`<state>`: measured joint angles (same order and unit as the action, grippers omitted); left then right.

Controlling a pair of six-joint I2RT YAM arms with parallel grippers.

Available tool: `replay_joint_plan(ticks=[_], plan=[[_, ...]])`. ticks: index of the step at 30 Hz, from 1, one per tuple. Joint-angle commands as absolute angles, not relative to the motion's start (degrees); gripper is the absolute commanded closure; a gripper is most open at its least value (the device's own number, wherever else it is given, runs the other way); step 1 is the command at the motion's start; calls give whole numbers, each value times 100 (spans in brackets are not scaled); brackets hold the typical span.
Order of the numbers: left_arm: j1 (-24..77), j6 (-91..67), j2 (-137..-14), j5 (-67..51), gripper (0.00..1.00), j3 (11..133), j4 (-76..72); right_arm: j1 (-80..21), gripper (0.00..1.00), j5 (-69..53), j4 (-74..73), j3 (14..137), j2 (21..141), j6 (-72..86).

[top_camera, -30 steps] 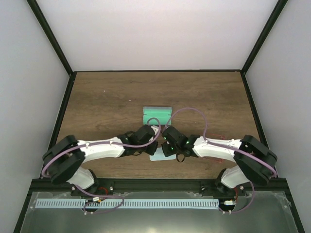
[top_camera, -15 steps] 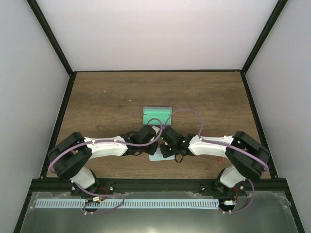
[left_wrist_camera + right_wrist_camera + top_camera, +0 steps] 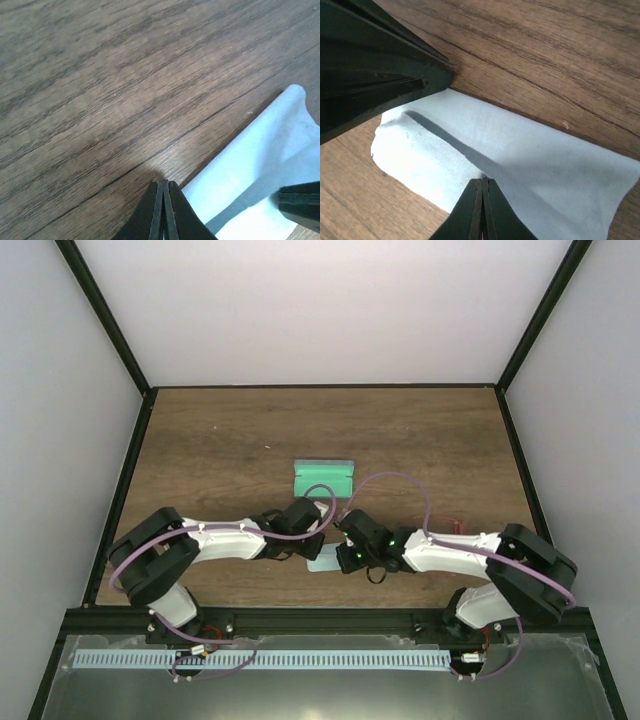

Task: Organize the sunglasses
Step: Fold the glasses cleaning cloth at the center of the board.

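Near middle of the brown wooden table: both claws close together over a pale blue square cloth of soft fabric. Left claw pressed fully together, tips down at the left edge of the cloth; impossible to tell whether pinching a thin fold or nothing. Right claw pressed together as well, tips over the near part of the cloth, with nothing visibly pinched. Just far of the claws, a green oblong case, lying open.

As for the small sunglasses with a very thin red wire frame: only a short red line to see from the top view, at the far side of the right forearm, right of the cloth and apart from the case. Mostly hidden, so not possible to say folded or unfolded.

Probably very light and easy to push over the smooth wood, so likely to slide away instead of entering between the fingers. Thin wire also easy to bend, lenses easy to scratch; gentle closing needed. Best to take hold at the bridge or at the hinge corner between frame and arm. Better not on a lens, and not at the end of a slender arm: too flexible there, with risk of swinging. No claw ready for this at the moment; first necessary to spread one and to bring it to the right.
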<state>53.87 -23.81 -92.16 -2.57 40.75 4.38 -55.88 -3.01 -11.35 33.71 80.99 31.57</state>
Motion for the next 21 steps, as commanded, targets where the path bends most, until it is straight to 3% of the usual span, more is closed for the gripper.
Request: replay_joint_plan(ticks=[1, 11, 19, 21], plan=[[5314, -2367, -9275, -220, 96, 4018, 545, -5660, 99, -401, -878, 3221, 7661, 3249], [5300, -2322, -9279, -403, 96, 3992, 470, -5660, 99, -273, -1046, 3051, 6908, 3356], [5336, -2472, -8889, -648, 96, 3713, 330, -5660, 99, 113, -1223, 3370, 7293, 3348], [5356, -2601, -8677, -565, 95, 3603, 323, -5660, 92, 361, -1353, 3489, 7436, 3377]])
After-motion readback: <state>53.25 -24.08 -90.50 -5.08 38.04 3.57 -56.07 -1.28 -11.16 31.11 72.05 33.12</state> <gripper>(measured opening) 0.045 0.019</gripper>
